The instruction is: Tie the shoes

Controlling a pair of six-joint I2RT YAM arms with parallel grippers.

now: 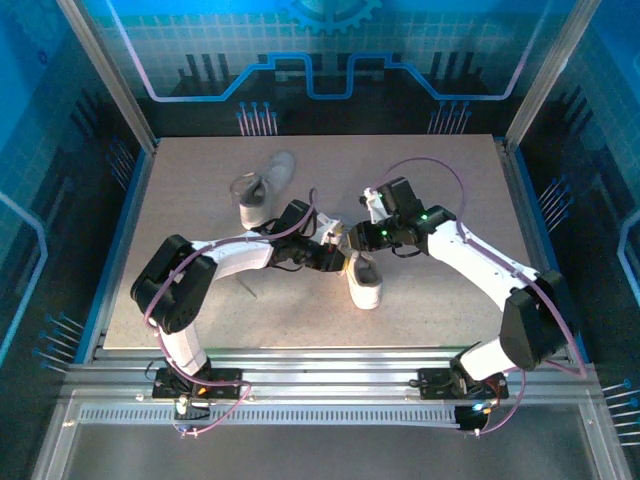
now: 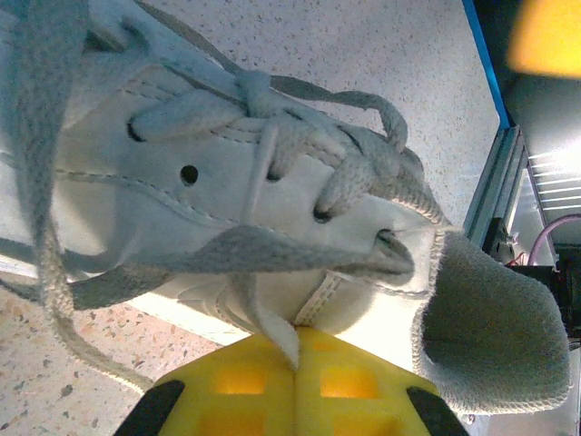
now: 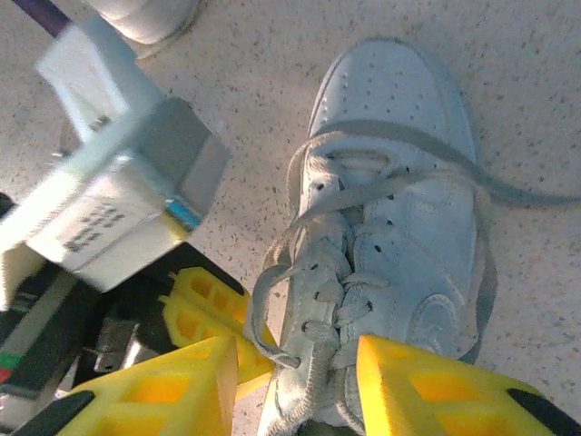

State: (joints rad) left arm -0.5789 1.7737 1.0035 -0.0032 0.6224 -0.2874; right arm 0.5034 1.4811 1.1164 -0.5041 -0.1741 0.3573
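The nearer white leather low-top sneaker [image 1: 364, 285] is sitting sole down in the middle of the speckled beige table [image 1: 200, 180], between the two grippers, with its perforated toe towards the far edge. Its pale flat laces [image 3: 318, 209] are lying loose and untied across the eyelets, and one strand is trailing off over the table. The left gripper [image 2: 297, 363] is pinching one lace strand between its closed yellow fingers, beside the shoe. The right gripper [image 3: 295, 356] is hanging over the collar end, its yellow fingers spread and straddling the laces. The second white sneaker [image 1: 262, 190] is lying well apart, at the far left.
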